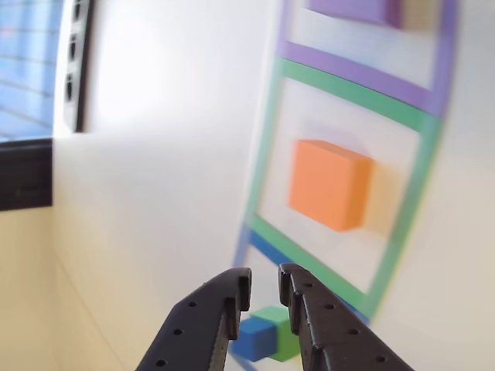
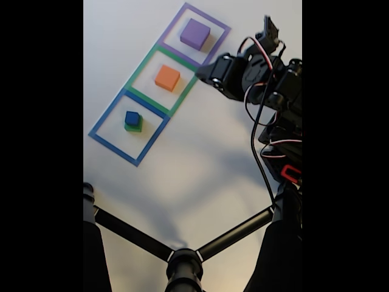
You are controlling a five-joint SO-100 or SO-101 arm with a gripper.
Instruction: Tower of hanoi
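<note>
Four blocks lay on the white table (image 2: 200,164), spread over three taped squares in a diagonal row: a purple block (image 2: 195,33) in the purple square (image 2: 223,27), an orange block (image 2: 167,78) in the green square (image 2: 141,66), and a small blue block (image 2: 132,118) stacked on a green block (image 2: 134,128) in the blue square (image 2: 103,139). The blue one sat slightly off-centre on the green, so a strip of green showed along one side. All looked like light, stiff foam or wooden cubes with matte faces, probably easy to pinch without slipping; the likely hold for the blue block was across two opposite side faces, high enough to leave the green one undisturbed. In the fixed view the arm (image 2: 267,91) hung raised above the table to the right of the squares, well apart from every block. In the other view the gripper (image 1: 264,297) pointed toward the blue-on-green stack (image 1: 267,336), its fingers (image 1: 305,301) nearly closed with a narrow gap between them and nothing held.
</note>
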